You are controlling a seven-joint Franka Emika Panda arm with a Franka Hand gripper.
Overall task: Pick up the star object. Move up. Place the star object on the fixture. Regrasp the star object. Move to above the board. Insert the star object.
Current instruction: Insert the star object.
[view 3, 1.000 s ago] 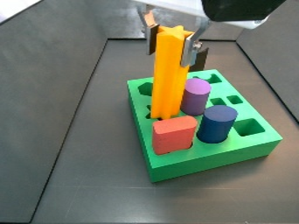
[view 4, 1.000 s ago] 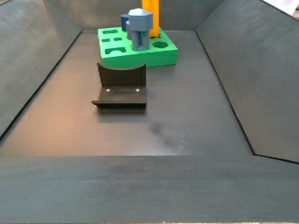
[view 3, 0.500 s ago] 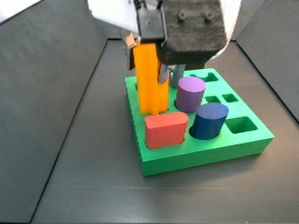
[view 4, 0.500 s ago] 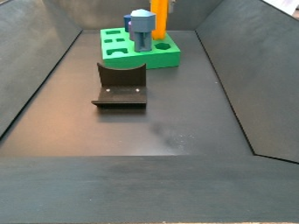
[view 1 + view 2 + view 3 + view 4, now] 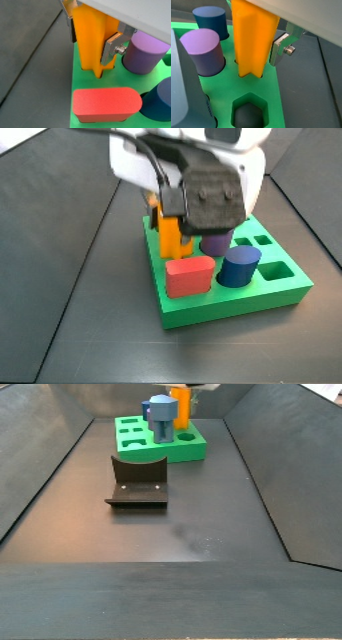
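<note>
In a wrist view the gripper [image 5: 91,37] is clamped on the star [image 5: 91,42], an orange prism standing upright with its lower end in a hole of the green board [image 5: 107,82]. A silver finger [image 5: 112,47] with a screw presses one side of the star. Just beside it stands a purple cylinder [image 5: 145,52]; a red block [image 5: 107,105] sits in the board nearer the camera, with a dark blue cylinder [image 5: 159,100] next to it.

In a wrist view from the opposite side, the star [image 5: 254,40] again enters the board [image 5: 221,97], a finger [image 5: 282,44] flat against it. The purple cylinder [image 5: 202,50] and blue cylinder [image 5: 210,20] stand on one side, and an open hexagonal hole [image 5: 251,112] lies near the star's foot.

In a side view the gripper [image 5: 181,213] hangs low over the board [image 5: 227,293], its dark body hiding most of the star [image 5: 170,236], which shows only as an orange strip reaching down into the board. The red block [image 5: 189,277] and blue cylinder [image 5: 239,266] stand in front, the purple cylinder partly hidden behind the gripper.

In a side view from far off, the board [image 5: 154,444] sits at the far end of the dark floor, the star [image 5: 183,409] upright at its back with the gripper [image 5: 186,390] above. A blue-grey stand [image 5: 162,416] rises from the board, and the fixture [image 5: 138,481] lies on the floor just in front of it.
</note>
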